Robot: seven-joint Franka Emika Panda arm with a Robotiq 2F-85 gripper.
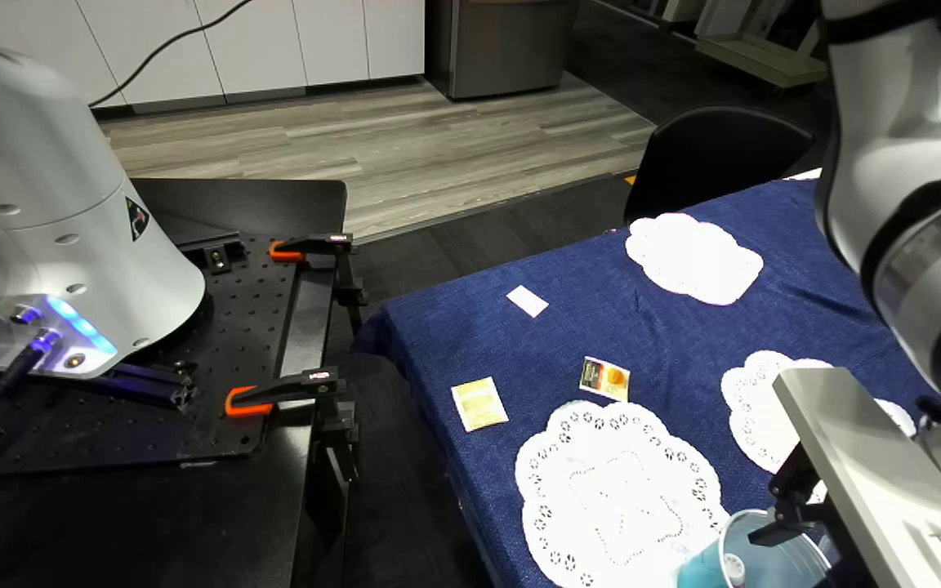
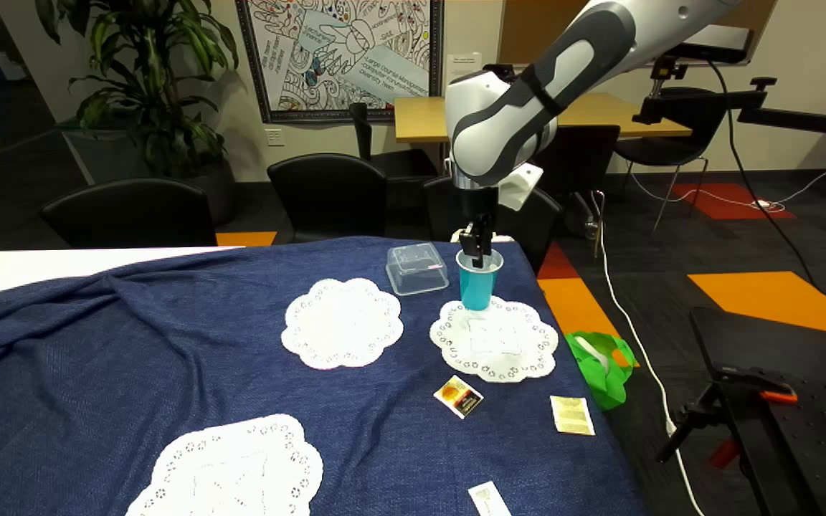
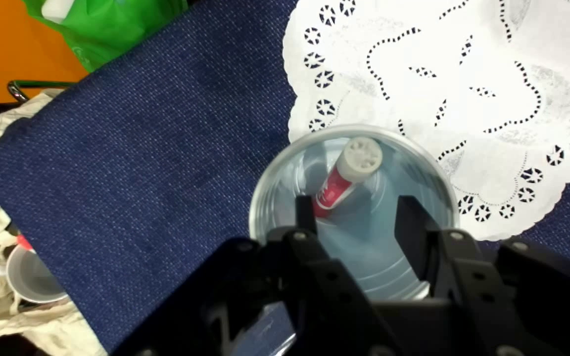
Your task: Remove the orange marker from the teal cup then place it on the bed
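The orange marker [image 3: 343, 178] leans inside the teal cup [image 3: 349, 129], with its pale end up and a reddish band below. Its pale end also shows in an exterior view [image 1: 733, 567]. The teal cup stands upright at the edge of a doily, as seen in an exterior view [image 2: 477, 288]. My gripper [image 3: 356, 203] is open and points down over the cup, its fingertips at or within the mouth. The left finger in the wrist view is close beside the marker's lower part and overlaps it; I cannot tell if they touch. The bed [image 2: 241, 380] is the dark navy cloth surface beneath.
White doilies [image 2: 494, 340] lie on the cloth. A clear plastic box [image 2: 416, 269] stands beside the cup. A yellow-and-black card [image 2: 458, 396], a pale yellow packet [image 2: 572, 416] and a white card [image 1: 528, 300] lie nearby. A green bag [image 2: 603, 373] is beyond the cloth's edge.
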